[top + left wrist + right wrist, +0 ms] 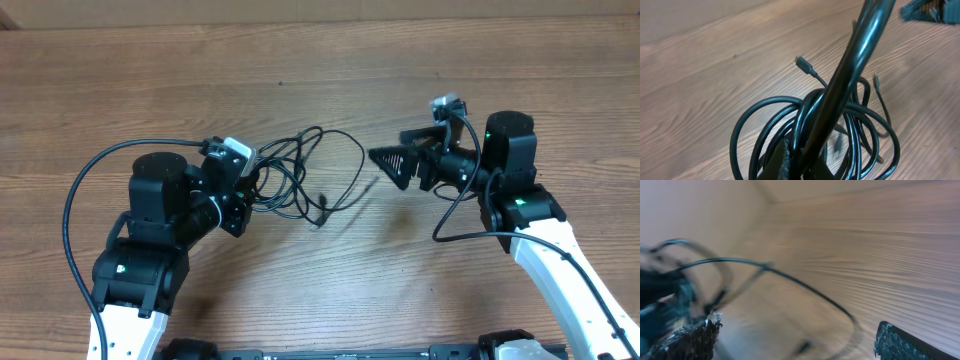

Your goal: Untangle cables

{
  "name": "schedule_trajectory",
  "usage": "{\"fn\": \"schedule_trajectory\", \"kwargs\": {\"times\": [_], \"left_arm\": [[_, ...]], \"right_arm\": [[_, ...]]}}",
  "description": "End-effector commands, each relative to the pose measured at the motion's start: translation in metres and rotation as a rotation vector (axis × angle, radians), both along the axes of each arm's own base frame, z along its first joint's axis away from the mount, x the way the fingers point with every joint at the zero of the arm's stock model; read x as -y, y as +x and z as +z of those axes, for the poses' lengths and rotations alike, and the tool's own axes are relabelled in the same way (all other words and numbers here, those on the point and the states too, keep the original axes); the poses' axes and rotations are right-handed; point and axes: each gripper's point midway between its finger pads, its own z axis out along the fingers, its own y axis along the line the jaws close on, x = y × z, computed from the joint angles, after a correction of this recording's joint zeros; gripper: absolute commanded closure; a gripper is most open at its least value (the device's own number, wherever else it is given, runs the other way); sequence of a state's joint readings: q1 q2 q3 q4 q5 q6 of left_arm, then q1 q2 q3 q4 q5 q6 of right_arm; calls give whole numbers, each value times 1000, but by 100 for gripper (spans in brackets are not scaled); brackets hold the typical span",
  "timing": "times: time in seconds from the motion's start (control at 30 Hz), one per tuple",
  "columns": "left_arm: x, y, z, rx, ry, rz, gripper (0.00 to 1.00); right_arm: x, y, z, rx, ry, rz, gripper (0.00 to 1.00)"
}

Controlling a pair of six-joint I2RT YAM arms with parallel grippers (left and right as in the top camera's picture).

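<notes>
L tool (240,188) is closed, fingers together and clamped on the cables (300,172) at the left edge of the bundle. From my overhead feed the cords fan out to the right of it in a few loose loops held up above the tabletop (300,60), roughly mid-frame between the two arms. One plug end (320,216) sticks out at the bottom of the bundle, pointing toward the near edge, and a thin straight tip (367,190) lies a bit further right, nearer the R arm. L wrist cam: the cables (850,125) fill the lower half of the frame as overlapping black loops, and one cord runs up close past the lens and looks thick and out of focus. A finger (782,162) shows at the bottom edge w/ the cords bunched right against it. A small plug (801,61) points up-left above the loops, over bare wood. R tool (405,152) is wide apart w/ nothing between the fingers. It sits to the right of the bundle, aimed left at it and clear of the loops, not touching any cord that I can see. R wrist cam is badly blurred: both fingers (690,340) are at the lower corners w/ a big gap, and one thin cord (790,280) arcs across the wood ahead of them. Can't make out more detail there.
</notes>
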State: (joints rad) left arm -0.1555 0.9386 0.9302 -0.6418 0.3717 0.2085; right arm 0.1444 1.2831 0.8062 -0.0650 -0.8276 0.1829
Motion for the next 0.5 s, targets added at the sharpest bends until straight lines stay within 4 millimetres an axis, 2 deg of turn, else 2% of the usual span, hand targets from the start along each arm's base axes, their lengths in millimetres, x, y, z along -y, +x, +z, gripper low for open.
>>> {"fn": "schedule_trajectory", "kwargs": {"times": [0.0,0.2,0.33,0.47], "left_arm": [[19,-6,27,49,-97,-98,96],[38,-16,40,71,-179,-216,96],[43,-19,44,77,-200,-248,96],[47,-22,45,70,-220,-279,96]], "right_arm": [[-22,-38,30,33,139,267,0],[-28,-58,40,33,196,387,4],[-32,-68,44,29,216,442,9],[-43,-77,44,24,218,485,10]]}}
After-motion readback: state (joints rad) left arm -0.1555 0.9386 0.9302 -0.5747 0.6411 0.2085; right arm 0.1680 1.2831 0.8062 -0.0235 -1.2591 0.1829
